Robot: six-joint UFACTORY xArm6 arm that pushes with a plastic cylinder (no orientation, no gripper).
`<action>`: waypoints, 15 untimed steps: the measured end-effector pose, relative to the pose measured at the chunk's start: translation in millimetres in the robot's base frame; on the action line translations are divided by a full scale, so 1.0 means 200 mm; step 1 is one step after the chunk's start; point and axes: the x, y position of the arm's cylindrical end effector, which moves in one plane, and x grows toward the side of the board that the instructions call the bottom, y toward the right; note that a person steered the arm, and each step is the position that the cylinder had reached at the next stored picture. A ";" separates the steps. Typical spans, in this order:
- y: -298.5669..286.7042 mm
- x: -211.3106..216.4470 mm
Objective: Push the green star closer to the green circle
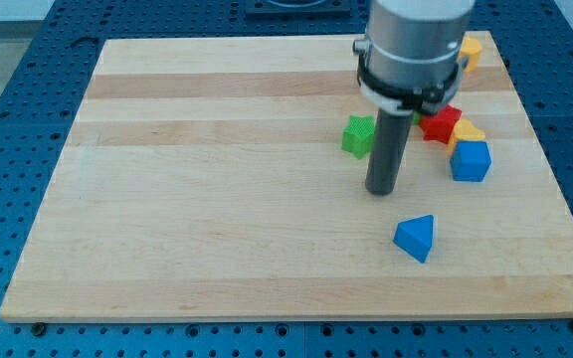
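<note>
My tip, the end of my dark rod with nothing to grasp, sits on the pale wooden board just below and right of the green star block. Right of the rod: red block, yellow block, blue cube. Blue triangular block lies below.

Worktop: pale wood, lighter and darker lengthwise bands seen, fine grain. Surround at worktop edges: blue perforated plate, regular dot pattern of holes.

Green star: bright green. Red block: red, shape not made out. Yellow block: yellow, at 3 o'clock of red block. Second yellow block: yellow-orange, at 12 o'clock of red block. Blue cube: mid blue. Blue triangle: mid blue, at 7 o'clock of cube.

Rod with tool, my tip: dark grey. Arm housing: silver-grey, black band, white ring noted.
</note>
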 end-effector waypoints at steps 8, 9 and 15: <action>-0.47 -0.39; -0.48 -0.19; 0.15 -0.44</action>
